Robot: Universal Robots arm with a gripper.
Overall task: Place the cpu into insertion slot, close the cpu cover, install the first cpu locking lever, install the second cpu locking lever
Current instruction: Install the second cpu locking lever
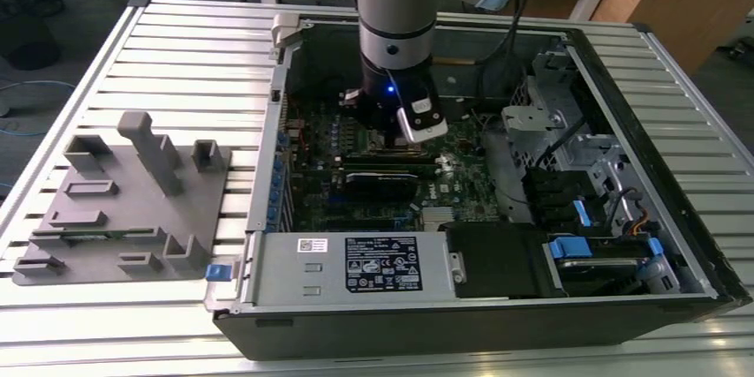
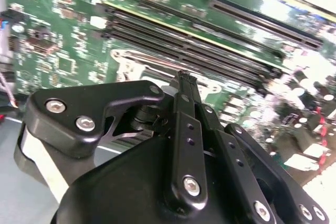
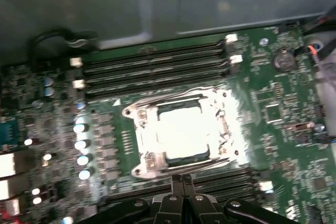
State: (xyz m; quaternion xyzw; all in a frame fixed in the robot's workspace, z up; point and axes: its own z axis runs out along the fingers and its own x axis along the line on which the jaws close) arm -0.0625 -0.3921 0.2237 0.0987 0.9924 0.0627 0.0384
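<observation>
In the first wrist view the cpu [image 3: 181, 132] lies flat in the insertion slot [image 3: 137, 113], its top washed out by bright glare. The cpu cover [image 3: 227, 129] lies down around it as a silvery frame. Thin wire levers run along two sides of the socket; I cannot tell whether they are latched. My gripper [image 3: 181, 180] hovers beside the socket's edge, fingers pressed together and holding nothing. In the second wrist view the gripper [image 2: 182, 75] points at the socket's corner [image 2: 128, 62]. In the exterior view the gripper [image 1: 395, 140] reaches down into the open computer case over the green motherboard.
Long black memory slots [image 3: 152, 61] flank the socket on both sides. A row of silver capacitors [image 3: 81, 145] stands beside it. In the exterior view, a power supply box [image 1: 353, 262] and drive bays [image 1: 589, 209] crowd the case. A grey fixture [image 1: 130, 200] rests outside it, on the exterior view's left.
</observation>
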